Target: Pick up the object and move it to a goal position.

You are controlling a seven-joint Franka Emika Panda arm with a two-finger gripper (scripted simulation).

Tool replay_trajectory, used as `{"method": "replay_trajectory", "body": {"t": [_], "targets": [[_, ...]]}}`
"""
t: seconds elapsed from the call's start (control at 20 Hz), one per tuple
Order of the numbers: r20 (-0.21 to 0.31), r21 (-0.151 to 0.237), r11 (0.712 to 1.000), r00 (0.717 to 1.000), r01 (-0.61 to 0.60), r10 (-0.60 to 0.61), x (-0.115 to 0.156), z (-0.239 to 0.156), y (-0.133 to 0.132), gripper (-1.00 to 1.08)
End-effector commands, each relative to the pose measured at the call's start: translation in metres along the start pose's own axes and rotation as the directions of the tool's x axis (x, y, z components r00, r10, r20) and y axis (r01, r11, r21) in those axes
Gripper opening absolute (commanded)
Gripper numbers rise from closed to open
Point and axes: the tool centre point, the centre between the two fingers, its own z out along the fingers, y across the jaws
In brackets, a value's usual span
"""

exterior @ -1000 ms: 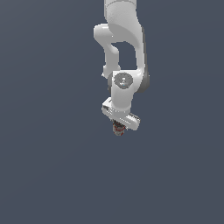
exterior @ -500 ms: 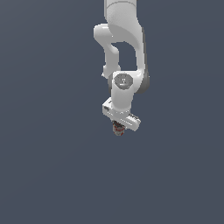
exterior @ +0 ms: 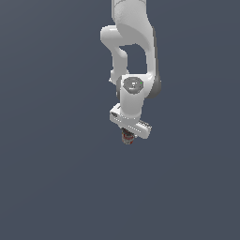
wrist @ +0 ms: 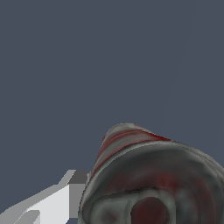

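Note:
The object is a small can with a red-and-white label and dark top (exterior: 127, 138). In the exterior view it sits right under the white gripper (exterior: 127, 137), between its fingers, mostly hidden by the hand. In the wrist view the can (wrist: 153, 179) fills the near part of the picture, its dark end toward the camera, with one white finger (wrist: 57, 201) pressed against its side. The gripper is shut on the can. The other finger is hidden.
The white arm (exterior: 133, 61) comes down from the top of the exterior view. Around it is a plain dark grey-blue floor (exterior: 56, 178) with no other objects in view.
The gripper and the can have shifted very slightly; otherwise the arm's pose looks the same.

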Motion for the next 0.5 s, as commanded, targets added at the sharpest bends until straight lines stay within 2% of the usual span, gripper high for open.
{"method": "replay_trajectory", "body": {"t": [0.0,0.45], "targets": [[-0.004,0.003,1.0,1.0,0.0,0.0,-0.002,-0.01,-0.002,-1.0],[-0.004,0.003,1.0,1.0,0.0,0.0,-0.021,-0.073,-0.011,-1.0]]}}
